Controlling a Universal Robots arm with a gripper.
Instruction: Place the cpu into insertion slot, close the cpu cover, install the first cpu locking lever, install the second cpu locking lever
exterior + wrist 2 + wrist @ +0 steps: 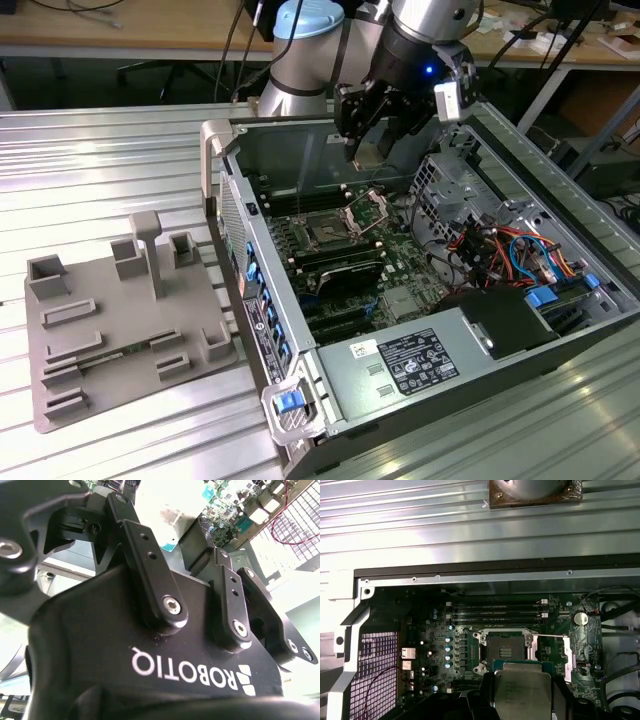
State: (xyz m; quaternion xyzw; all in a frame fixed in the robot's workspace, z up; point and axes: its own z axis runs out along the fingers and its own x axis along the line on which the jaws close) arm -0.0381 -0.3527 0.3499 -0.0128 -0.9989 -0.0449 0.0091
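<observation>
Over the open case (290,155), the gripper (371,142), apparently clamping the cpu (522,692), hangs above the insertion slot (506,648).

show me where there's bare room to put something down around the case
Bare ribbed table lies beyond the grey fixture, at the exterior view's left of the case; another strip fills that view's lower right corner. Inside the case it is crowded: cables and boards, with the gripper holding the cpu near the slot.
</observation>
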